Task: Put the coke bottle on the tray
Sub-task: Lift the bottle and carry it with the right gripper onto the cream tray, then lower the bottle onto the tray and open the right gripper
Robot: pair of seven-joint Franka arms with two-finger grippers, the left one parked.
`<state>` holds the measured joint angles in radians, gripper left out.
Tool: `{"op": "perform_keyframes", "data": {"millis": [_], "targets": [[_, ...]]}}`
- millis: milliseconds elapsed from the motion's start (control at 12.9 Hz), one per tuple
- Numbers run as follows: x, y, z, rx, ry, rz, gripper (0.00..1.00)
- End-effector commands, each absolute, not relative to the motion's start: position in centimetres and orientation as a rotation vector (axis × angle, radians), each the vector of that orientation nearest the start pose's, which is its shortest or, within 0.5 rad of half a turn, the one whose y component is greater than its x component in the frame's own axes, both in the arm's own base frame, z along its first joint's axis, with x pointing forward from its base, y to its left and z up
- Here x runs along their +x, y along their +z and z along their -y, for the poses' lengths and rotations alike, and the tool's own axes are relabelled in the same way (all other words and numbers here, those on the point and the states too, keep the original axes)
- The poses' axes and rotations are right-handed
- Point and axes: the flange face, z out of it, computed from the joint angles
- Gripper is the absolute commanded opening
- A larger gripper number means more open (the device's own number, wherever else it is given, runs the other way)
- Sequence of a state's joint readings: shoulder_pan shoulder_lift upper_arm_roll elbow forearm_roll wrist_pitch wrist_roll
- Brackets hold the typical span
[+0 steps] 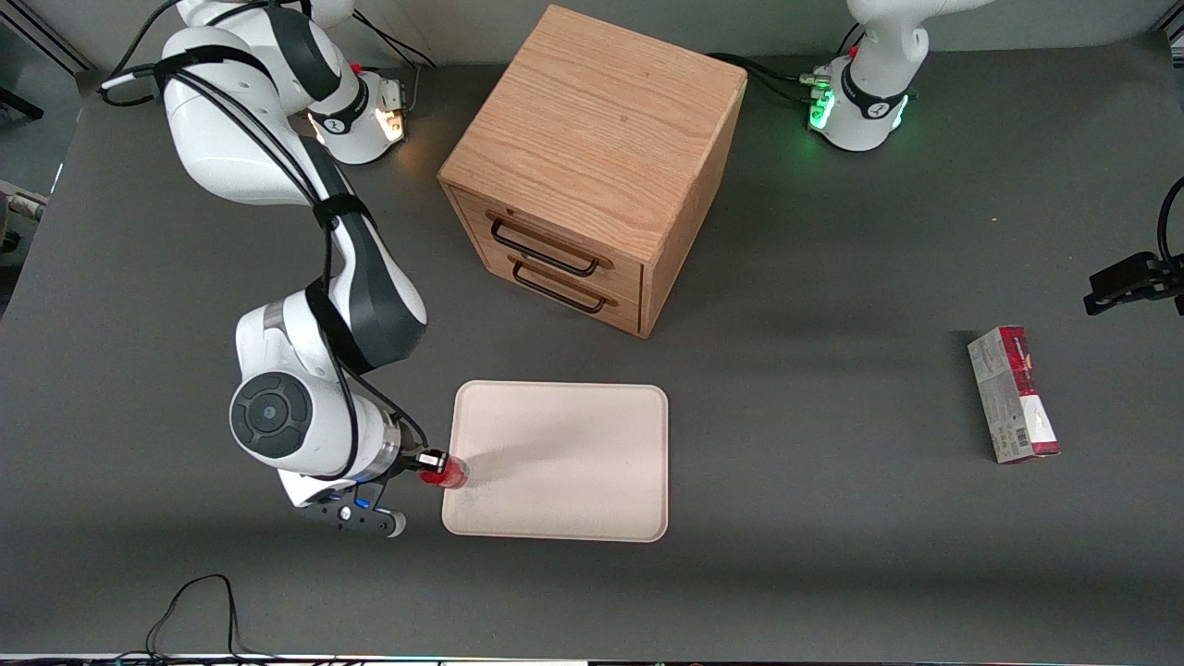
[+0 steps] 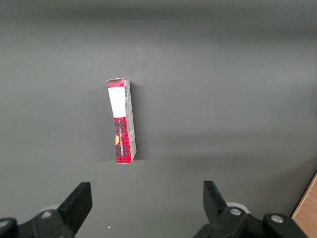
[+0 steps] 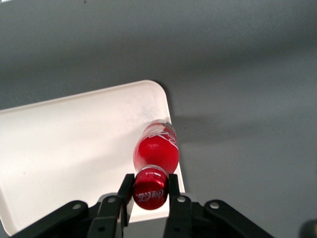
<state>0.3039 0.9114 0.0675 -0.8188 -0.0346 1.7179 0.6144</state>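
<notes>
My right gripper (image 1: 433,461) (image 3: 149,190) is shut on the red cap of the coke bottle (image 1: 446,472) (image 3: 156,151), a small all-red bottle. The bottle hangs over the rim of the cream-white tray (image 1: 564,458) (image 3: 69,144), at the tray's edge toward the working arm's end and close to the corner nearest the front camera. Whether the bottle's base touches the tray I cannot tell.
A wooden two-drawer cabinet (image 1: 592,157) stands farther from the front camera than the tray. A red-and-white carton (image 1: 1012,394) (image 2: 122,121) lies toward the parked arm's end of the table. Cables (image 1: 199,610) trail near the table's front edge.
</notes>
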Motion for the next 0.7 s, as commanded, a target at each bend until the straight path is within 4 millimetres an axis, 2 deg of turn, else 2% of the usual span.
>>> {"op": "perform_keyframes", "data": {"millis": [0, 620], "targets": [[74.2, 38.0, -26.3, -3.084, -0.040, -0.480, 0.00], [74.0, 37.2, -27.7, -3.066, -0.061, -0.536, 0.00]]}}
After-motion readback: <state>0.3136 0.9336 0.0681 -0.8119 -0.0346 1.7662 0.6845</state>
